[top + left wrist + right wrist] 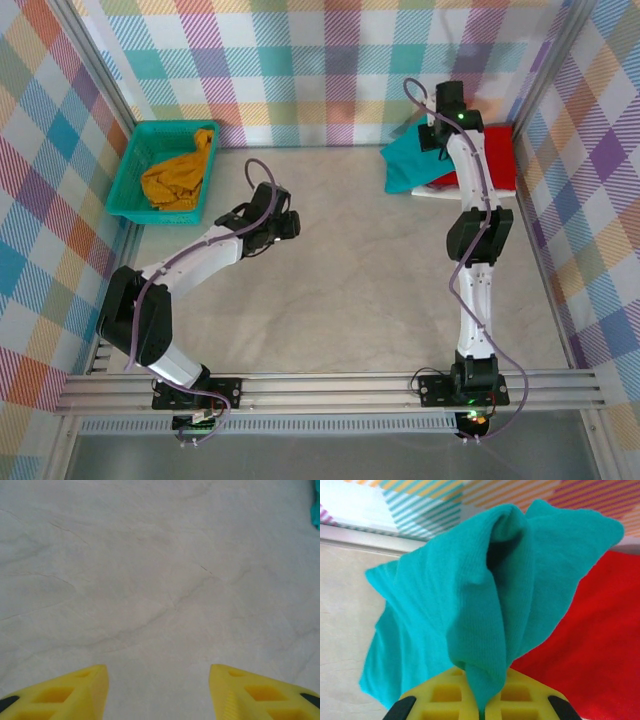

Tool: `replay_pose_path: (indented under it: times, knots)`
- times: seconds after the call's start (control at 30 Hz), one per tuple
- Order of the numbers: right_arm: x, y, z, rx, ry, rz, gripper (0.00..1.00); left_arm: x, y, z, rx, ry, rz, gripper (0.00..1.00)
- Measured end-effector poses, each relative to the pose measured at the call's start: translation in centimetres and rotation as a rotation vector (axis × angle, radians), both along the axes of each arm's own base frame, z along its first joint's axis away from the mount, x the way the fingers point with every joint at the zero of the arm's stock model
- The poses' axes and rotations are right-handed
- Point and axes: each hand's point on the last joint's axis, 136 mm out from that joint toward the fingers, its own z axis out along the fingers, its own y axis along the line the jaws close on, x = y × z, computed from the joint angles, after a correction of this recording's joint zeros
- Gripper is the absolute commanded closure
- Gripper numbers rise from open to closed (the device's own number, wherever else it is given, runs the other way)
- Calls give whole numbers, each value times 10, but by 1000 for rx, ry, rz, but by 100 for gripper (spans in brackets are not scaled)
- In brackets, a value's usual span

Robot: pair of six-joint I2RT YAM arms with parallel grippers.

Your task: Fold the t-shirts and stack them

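Note:
My right gripper (482, 700) is shut on a fold of the teal t-shirt (470, 605), which hangs bunched from its yellow fingers. From above, the teal t-shirt (412, 160) lies at the back right, partly over the red t-shirt (495, 160), with a white t-shirt's edge (432, 191) under them. The red t-shirt (590, 640) spreads to the right below the teal one. A mustard-yellow t-shirt (178, 178) is crumpled in the basket. My left gripper (158, 690) is open over bare table, its fingers (250, 692) well apart with nothing between them.
A teal mesh basket (128, 178) stands at the back left against the checked wall. Checked walls and metal rails close in the table (340, 290) on three sides. The left arm (260, 225) reaches over the table's left middle.

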Motion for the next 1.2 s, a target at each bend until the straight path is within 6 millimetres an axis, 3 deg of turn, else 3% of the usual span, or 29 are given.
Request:
replay_pose_path:
  times: [0.33, 0.5, 0.63, 0.8, 1.03, 1.1, 1.17, 1.2]
  knots:
    - [0, -35, 12, 38, -24, 9, 100, -4, -24, 31, -66, -105, -112, 39]
    - [1, -51, 24, 70, -55, -1, 100, -4, -26, 29, -70, -102, -123, 39]
    - [-1, -74, 32, 84, -76, -33, 100, -4, -28, 24, -68, -88, -128, 39]
    - [-3, -99, 33, 57, -77, -83, 100, -2, -30, 15, -60, -68, -132, 39]
    - [10, -130, 27, -84, -123, -172, 100, 3, -34, 22, -65, -80, -135, 38]
    - [14, -136, 20, -119, -124, -188, 92, 4, -35, 23, -65, -82, -135, 38]
    - [19, -141, 15, -142, -133, -199, 95, 3, -34, 23, -64, -80, -135, 37]
    - [22, -144, 13, -149, -138, -206, 82, 3, -34, 23, -63, -78, -136, 37]
